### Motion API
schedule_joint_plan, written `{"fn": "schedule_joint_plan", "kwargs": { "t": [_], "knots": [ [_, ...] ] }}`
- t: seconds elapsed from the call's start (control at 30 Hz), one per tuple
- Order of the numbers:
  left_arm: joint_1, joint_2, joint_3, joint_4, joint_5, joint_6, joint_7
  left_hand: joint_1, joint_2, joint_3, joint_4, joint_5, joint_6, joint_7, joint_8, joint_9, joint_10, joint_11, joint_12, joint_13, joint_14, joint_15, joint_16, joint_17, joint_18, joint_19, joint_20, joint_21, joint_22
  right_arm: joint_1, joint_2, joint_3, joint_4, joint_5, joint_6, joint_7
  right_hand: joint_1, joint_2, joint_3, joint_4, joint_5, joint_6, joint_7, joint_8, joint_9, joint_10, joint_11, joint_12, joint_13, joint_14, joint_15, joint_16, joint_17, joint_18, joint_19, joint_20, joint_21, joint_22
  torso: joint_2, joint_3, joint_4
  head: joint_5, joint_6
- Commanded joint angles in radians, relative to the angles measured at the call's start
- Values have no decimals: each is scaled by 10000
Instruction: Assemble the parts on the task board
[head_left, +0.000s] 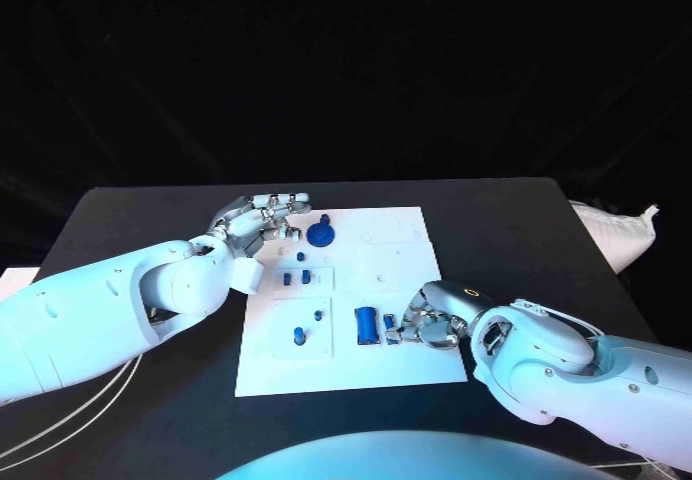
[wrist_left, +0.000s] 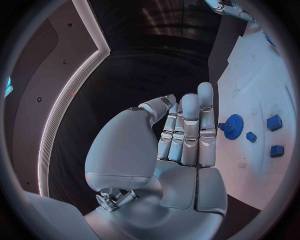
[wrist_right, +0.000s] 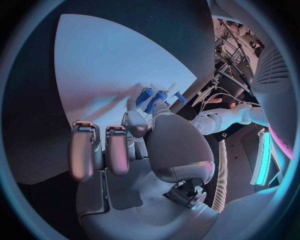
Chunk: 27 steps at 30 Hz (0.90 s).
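Observation:
The white task board (head_left: 397, 275) lies in the middle of the black table. A blue gear (head_left: 320, 235) stands near its far left corner, and my left hand (head_left: 264, 222) hovers just beside it, fingers straight and holding nothing; the left wrist view shows this left hand (wrist_left: 187, 135) and the gear (wrist_left: 234, 123). Small blue parts (head_left: 299, 278) sit mid-board, one (head_left: 300, 335) lower down. At the near edge my right hand (head_left: 430, 325) has its fingertips at a small blue part (head_left: 389, 322), beside a longer blue part (head_left: 366, 325). In the right wrist view the fingertips (wrist_right: 156, 107) meet blue parts (wrist_right: 153, 97); whether it grips them is unclear.
A white cloth-like object (head_left: 620, 235) lies off the table's right edge. Pale cables (head_left: 58, 425) run along the near left of the table. Outlined recesses (head_left: 387, 228) mark the board's far right part.

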Motion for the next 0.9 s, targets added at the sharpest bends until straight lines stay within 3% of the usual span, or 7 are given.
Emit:
{"fn": "schedule_joint_plan", "kwargs": {
  "t": [0.03,0.13,0.27,0.53,0.9],
  "knots": [
    [-8,-3,6,5,-44,188,-13,4,104,-33,-28,49,-35,15,44,-8,-59,8,37,-13,-71,-22,-11,-1,103,-34,54,-28,-15,-39,-91,0,67,247,-116,529,125,-13,-82,-5,-62,45,2,-7,20,29,-45,37,13,720,-50,-39,986,-125,68,-18,-39,-6,0,2,-8,-6,8],
    [-9,-7,6,-11,-61,185,-29,4,104,-33,-28,49,-35,15,44,-8,-59,8,37,-13,-71,-22,-11,-1,103,-34,54,-28,-15,-56,-166,0,75,319,-156,669,169,-4,-103,-14,-78,55,-2,0,31,40,-48,77,43,725,-52,-26,1009,-128,73,-18,-30,10,-5,12,-14,-26,6],
    [-9,4,6,-28,-70,188,-40,10,116,-26,-31,51,-35,16,46,-8,-65,9,42,-13,-72,-21,-6,2,103,-35,54,-29,-16,-68,-218,0,21,451,-105,737,287,36,-132,-36,-73,74,-11,11,54,49,-57,101,65,730,-59,-13,1031,-132,81,-23,-19,31,-3,-10,11,-63,23],
    [-9,21,6,-41,-77,204,-49,10,116,-26,-31,51,-35,16,46,-8,-65,9,42,-13,-72,-21,-6,2,103,-35,54,-29,-16,-106,-99,-1,-181,518,48,738,717,162,-195,-132,-13,74,-15,13,112,45,-64,92,85,732,-67,-13,1038,-132,79,-33,-20,36,-8,-12,20,-70,14],
    [-9,7,6,-35,-78,206,-50,10,116,-26,-31,51,-35,16,46,-8,-65,9,42,-13,-72,-21,-6,2,103,-35,54,-29,-16,-171,279,-10,-676,317,290,676,1255,252,-244,-347,-109,84,-14,19,174,37,-67,82,107,732,-71,-15,1044,-134,80,-37,-16,52,-2,-4,21,-1,-33]
  ]
}}
